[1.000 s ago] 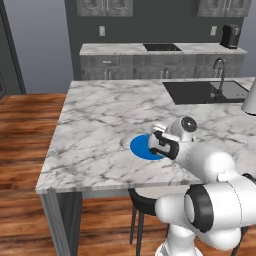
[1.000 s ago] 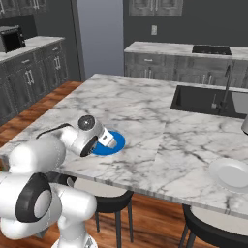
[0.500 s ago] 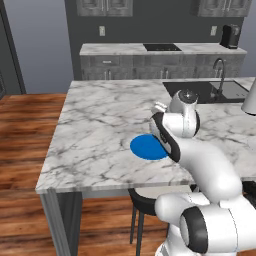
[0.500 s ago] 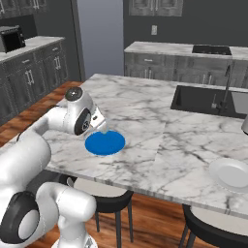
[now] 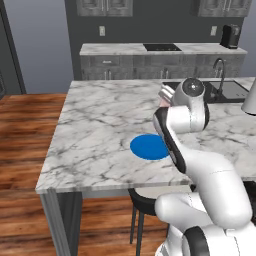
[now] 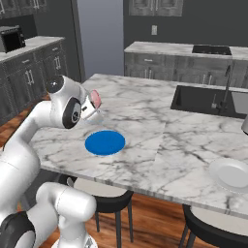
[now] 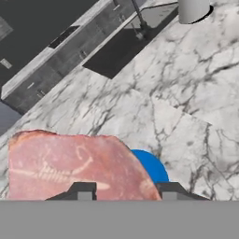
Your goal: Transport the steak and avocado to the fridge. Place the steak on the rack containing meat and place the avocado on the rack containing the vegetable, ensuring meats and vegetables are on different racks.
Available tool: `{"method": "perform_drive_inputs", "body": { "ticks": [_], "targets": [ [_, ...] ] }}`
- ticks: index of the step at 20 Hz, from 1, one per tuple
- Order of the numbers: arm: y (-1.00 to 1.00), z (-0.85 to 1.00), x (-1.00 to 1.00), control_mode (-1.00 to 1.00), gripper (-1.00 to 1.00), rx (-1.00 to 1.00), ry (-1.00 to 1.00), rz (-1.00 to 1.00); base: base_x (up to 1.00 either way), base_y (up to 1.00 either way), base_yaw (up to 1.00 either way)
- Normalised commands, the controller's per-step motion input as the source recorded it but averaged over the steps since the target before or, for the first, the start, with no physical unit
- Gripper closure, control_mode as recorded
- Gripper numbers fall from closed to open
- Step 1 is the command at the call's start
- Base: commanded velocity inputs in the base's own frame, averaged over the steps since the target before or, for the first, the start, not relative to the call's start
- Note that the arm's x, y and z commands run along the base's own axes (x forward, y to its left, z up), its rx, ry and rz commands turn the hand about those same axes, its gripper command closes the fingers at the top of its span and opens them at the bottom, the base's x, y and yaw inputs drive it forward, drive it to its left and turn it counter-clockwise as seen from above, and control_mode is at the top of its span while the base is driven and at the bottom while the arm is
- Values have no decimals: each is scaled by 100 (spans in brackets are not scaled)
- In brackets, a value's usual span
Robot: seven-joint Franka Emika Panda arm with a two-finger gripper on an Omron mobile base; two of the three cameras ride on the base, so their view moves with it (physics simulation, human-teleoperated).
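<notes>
The steak, a flat pink slab with a paler edge, hangs above the marble island counter with my gripper shut on it. In the base views the steak sticks out of the raised hand, well above the counter. Below it, an empty blue plate lies near the counter's front edge. The avocado and the fridge are out of view.
A black sink with a faucet is set into the island's far right. A white plate lies at the front right corner. A grey cylinder stands beside the sink. Dark stools stand under the front edge.
The arm has risen from the blue plate with the steak in the gripper. The plate, covered a second ago, now lies bare.
</notes>
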Motion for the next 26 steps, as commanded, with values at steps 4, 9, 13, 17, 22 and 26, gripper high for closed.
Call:
{"method": "perform_drive_inputs", "body": {
  "ticks": [4, 9, 13, 17, 22, 26],
  "targets": [
    [0, 30, -37, -100, 100, 16, -22, -31, 0, 0, 0],
    [0, 19, -40, -100, 100, 29, -26, -31, 0, 0, 0],
    [0, 32, -44, -100, 100, 39, -18, -26, 0, 0, 0],
    [0, 48, -43, -100, 100, 41, -7, -15, 0, 0, 0],
    [0, 53, -31, -100, 100, 15, -2, -2, 0, 0, 0],
    [0, 64, -47, -100, 100, 7, -2, 0, 0, 0, 0]
  ]
}}
